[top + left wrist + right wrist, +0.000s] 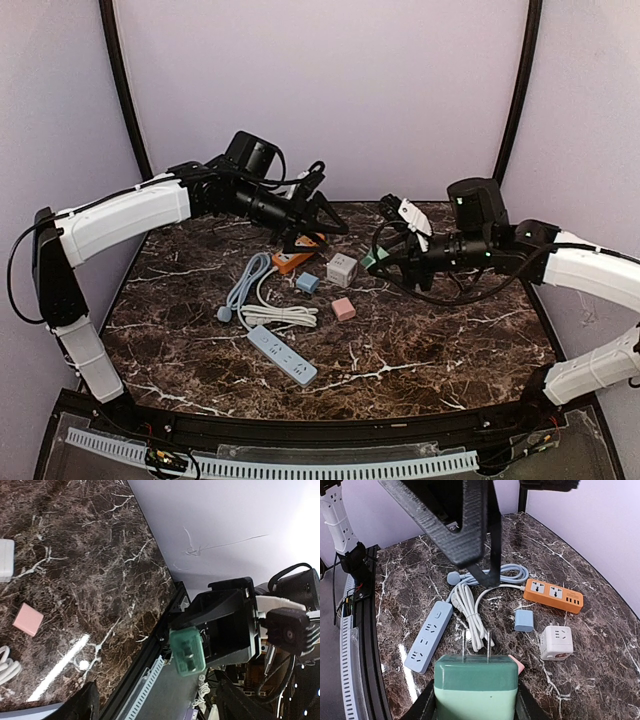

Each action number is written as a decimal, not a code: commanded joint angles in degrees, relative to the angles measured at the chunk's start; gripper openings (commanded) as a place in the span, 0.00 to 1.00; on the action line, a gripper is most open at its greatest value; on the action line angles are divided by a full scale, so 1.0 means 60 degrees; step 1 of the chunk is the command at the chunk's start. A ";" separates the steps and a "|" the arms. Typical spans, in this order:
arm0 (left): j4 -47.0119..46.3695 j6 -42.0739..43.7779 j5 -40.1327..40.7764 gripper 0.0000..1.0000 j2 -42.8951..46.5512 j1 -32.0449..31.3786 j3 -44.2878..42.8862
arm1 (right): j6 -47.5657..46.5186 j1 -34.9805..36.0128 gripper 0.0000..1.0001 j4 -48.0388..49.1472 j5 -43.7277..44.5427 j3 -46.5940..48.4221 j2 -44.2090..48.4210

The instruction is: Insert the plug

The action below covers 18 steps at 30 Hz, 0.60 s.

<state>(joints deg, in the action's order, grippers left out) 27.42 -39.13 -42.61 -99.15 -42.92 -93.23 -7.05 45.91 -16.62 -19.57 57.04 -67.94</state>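
Observation:
My right gripper (380, 258) is shut on a green two-prong plug (368, 262), held above the table right of the white cube socket (341, 268). In the right wrist view the plug (475, 687) fills the bottom, with its prongs pointing up toward the bundled white cable. My left gripper (322, 222) hovers open and empty over the orange power strip (296, 259). The left wrist view shows its fingers (85, 704) wide apart and the green plug (187, 651) facing them.
The blue power strip (282, 355) lies at the front. A bundled white cable (281, 316), a blue cable (240, 285), a small blue adapter (308, 282) and a pink adapter (343, 308) lie in the middle. The black table edge (150, 655) runs along the front.

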 commanded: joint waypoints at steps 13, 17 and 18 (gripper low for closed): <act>-0.1141 -0.1241 -0.1904 0.69 -0.0593 -0.0475 -0.0220 | -0.0200 0.1040 0.12 0.0969 0.1855 0.0728 -0.0697; -0.1190 -0.1343 -0.1907 0.62 -0.0612 -0.0484 -0.0136 | -0.0256 0.1078 0.12 0.1011 0.1918 0.0763 -0.0737; -0.1196 -0.1355 -0.1907 0.59 -0.0613 -0.0496 -0.0121 | -0.0271 0.1090 0.12 0.1012 0.1928 0.0763 -0.0742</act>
<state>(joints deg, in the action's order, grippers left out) 21.32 -46.72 -52.71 -103.18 -45.56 -93.86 -7.86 51.77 -13.06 -9.54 59.94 -71.88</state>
